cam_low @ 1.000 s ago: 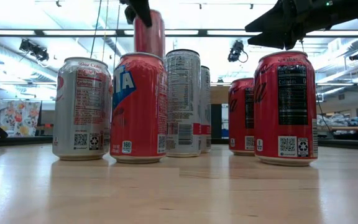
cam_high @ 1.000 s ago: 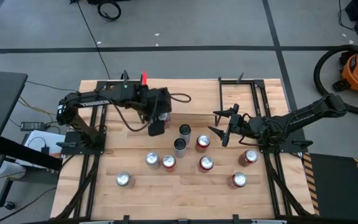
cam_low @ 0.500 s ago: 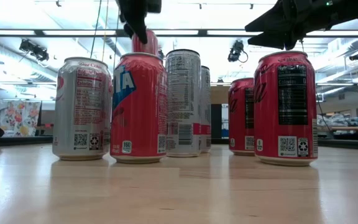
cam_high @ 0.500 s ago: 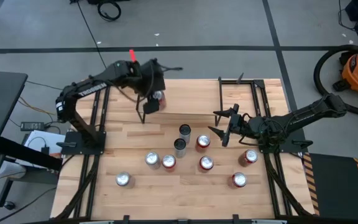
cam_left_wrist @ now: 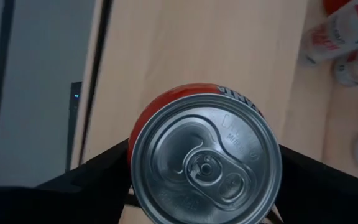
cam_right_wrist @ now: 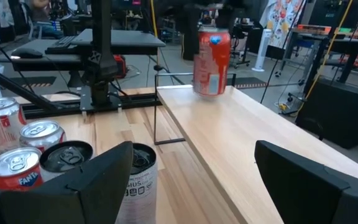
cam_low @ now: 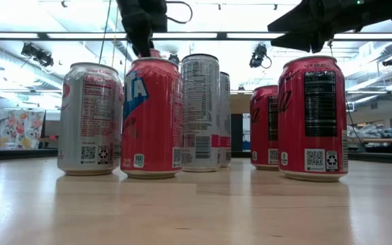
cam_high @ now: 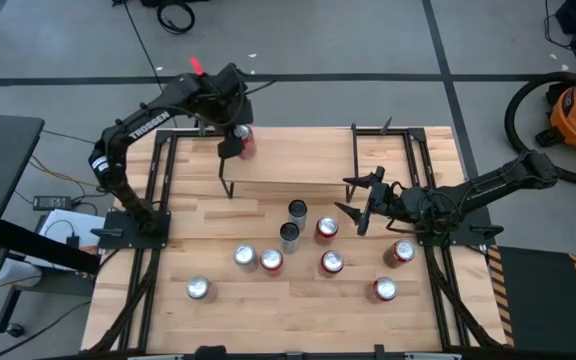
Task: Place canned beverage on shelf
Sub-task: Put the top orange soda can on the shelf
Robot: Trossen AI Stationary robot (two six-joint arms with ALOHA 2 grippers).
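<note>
A red can (cam_high: 245,140) stands upright at the far left end of the shelf (cam_high: 318,165), a light wood plank on thin black legs. My left gripper (cam_high: 234,141) reaches down over the can and is opening to let go of it. In the right wrist view the red can (cam_right_wrist: 211,59) has its base on the shelf (cam_right_wrist: 241,137). In the low view my left gripper (cam_low: 141,27) shows above the front cans, which hide the can on the shelf almost wholly. My right gripper (cam_high: 361,211) hangs open over the table's right half, pointing left, with nothing between its fingers. My left gripper has the red can's upper side wall (cam_left_wrist: 138,127) between its two fingers (cam_left_wrist: 98,177), one on each side. It comes from above, slanting down. The can's lid hides whether the fingers still touch it. The can is upright with its base on the shelf top.
Several red, silver and dark cans stand on the table in front of the shelf, among them a dark one (cam_high: 297,209), a red one (cam_high: 326,228) and a silver one (cam_high: 199,289). The rest of the shelf top is bare. Black frame rails (cam_high: 148,200) run along both table sides.
My left gripper has carried the red can toward the table's far edge and a little left, from above the table in front of the shelf to the shelf's far left end. The can has stayed upright. My right gripper has kept still.
</note>
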